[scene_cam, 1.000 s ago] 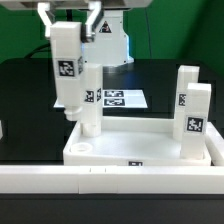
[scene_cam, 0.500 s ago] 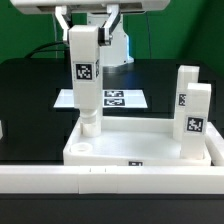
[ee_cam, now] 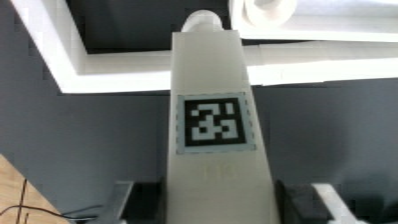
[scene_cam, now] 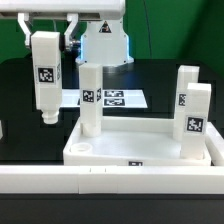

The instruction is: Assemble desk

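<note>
A white desk tabletop (scene_cam: 140, 150), shaped like a shallow tray with a raised rim, lies near the front of a black table (scene_cam: 20, 100). Three white legs stand upright in it: one (scene_cam: 90, 100) at its far left corner and two (scene_cam: 190, 110) together at the exterior view's right. A fourth leg (scene_cam: 45, 75), carrying a square black-and-white marker, hangs in the air left of the tabletop, held upright by the robot's fingers (scene_cam: 45, 32), which grip its top. Behind lies a flat marker board (scene_cam: 118, 98).
</note>
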`<state>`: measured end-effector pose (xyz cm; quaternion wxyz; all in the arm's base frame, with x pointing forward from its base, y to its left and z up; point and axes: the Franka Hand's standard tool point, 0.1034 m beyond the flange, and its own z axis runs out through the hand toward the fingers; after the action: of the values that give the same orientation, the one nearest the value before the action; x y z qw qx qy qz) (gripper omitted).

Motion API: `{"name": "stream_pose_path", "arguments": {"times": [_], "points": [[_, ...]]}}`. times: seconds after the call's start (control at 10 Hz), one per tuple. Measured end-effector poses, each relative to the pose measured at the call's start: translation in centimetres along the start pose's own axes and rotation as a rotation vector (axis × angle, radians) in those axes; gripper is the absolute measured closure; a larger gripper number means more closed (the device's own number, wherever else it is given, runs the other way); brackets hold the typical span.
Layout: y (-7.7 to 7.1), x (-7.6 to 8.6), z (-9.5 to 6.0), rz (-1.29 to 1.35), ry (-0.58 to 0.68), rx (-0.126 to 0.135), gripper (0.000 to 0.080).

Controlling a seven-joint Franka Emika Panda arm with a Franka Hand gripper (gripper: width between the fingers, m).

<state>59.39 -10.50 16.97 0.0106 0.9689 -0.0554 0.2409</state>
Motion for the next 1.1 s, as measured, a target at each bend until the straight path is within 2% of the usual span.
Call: {"name": "stream_pose_path", "arguments": {"times": [0.4, 0.7, 1.1], "points": [[-2.4, -0.7, 1.8, 0.067, -0.008, -0.002, 0.0511], [-3.3, -1.1, 3.2, 0.085, -0.026, -0.001, 0.0511], [-3.9, -1.2, 3.8, 0.097, -0.03, 0.001, 0.0511]]}}
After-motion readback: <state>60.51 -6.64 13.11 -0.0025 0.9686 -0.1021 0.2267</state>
